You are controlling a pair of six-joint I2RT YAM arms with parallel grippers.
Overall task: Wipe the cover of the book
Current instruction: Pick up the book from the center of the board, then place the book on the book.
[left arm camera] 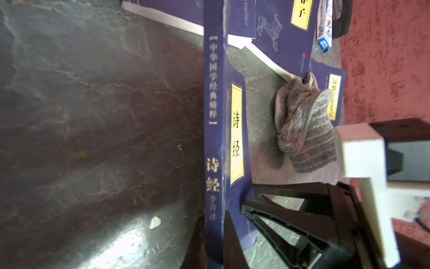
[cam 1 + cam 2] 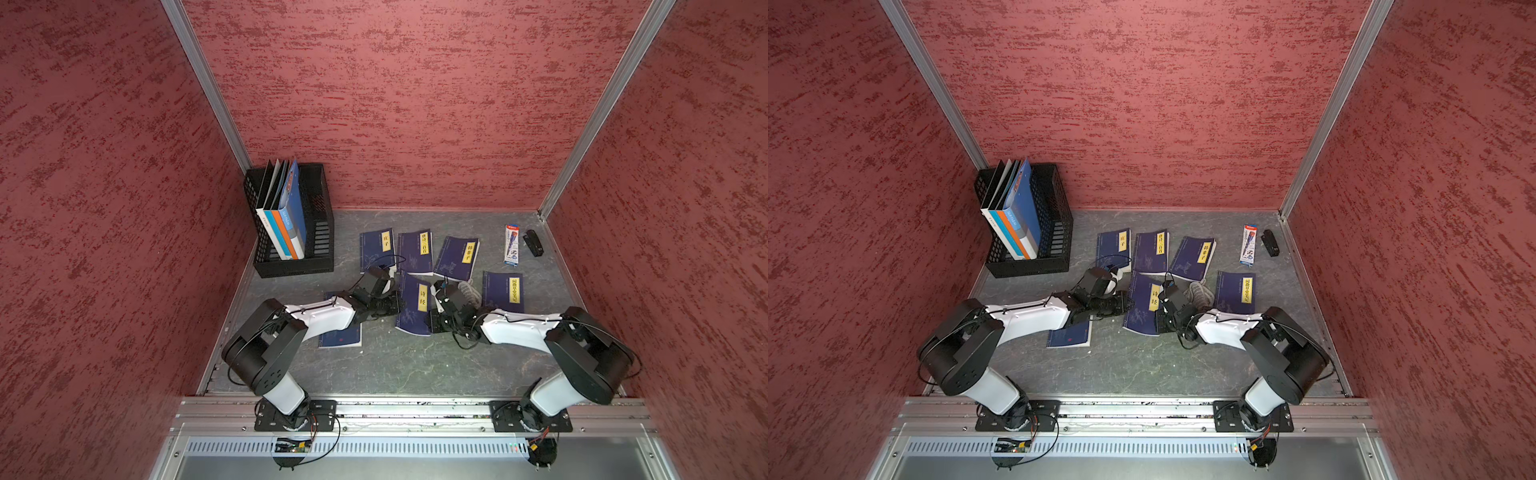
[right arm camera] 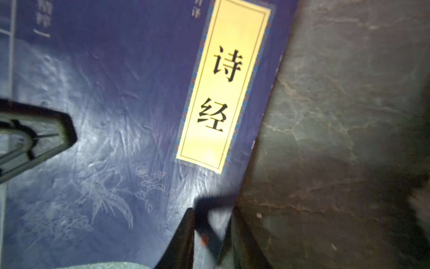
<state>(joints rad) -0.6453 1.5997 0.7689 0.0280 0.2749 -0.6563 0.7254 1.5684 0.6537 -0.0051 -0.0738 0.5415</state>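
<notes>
1. The book is lying mid-table and is being pinched by the left gripper only, so it is risking a buckled cover or a slide if that arm pulls.
2. The cloth is lying loose at the book's 3 o'clock (nobody is holding it), so no wiping is happening yet, and the right arm reaching for it could drag the book.
3. The three farther books at 12 o'clock are crowding the sweep.
4. The left gripper, at 9 o'clock, is clenching the book's spine edge.
5. The right gripper, at 4 o'clock, is straddling a cover corner. It is opening, not clamping.
</notes>
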